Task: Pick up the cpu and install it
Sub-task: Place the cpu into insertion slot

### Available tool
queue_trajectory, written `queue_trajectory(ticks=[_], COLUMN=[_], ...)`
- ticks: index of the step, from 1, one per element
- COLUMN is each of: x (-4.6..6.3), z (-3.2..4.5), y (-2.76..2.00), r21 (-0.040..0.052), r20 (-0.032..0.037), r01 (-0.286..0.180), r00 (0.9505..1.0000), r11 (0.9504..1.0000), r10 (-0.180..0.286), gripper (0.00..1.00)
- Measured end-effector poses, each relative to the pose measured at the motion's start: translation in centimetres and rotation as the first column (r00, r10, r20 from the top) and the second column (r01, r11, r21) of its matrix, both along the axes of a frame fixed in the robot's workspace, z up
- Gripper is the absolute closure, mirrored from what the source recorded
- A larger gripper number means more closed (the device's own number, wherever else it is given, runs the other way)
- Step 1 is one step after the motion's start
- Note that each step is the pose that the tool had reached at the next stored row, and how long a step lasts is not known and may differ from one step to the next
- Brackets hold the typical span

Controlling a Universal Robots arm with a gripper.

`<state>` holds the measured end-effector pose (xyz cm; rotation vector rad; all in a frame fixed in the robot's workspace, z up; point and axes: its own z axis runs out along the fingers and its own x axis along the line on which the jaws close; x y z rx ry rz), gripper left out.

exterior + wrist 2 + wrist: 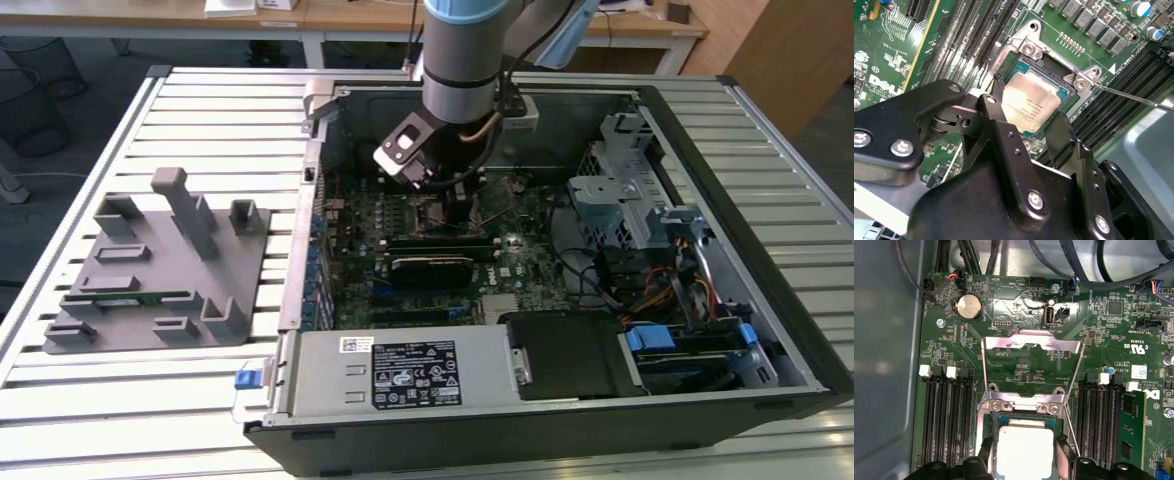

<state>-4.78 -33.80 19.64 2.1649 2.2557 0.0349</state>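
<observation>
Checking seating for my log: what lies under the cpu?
The cpu sits in the open socket on the motherboard; its underside and the socket floor beneath are hidden.

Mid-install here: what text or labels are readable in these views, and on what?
Nothing I can quote with confidence.
Label on the grey metal box: print too small to read.
Top of the cpu: faint etched lines, unreadable.
Silkscreen on the motherboard: too small to read.
</observation>
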Motion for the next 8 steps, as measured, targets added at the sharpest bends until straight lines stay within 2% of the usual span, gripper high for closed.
queue_trajectory(ticks=[8], x=[0.0], z=[-0.04], y=[0.32], r21=[0.0001], r20=[0.0], r01=[0.0], r00=[1.0], r11=[1.0], r10=[0.0], gripper=[0.4])
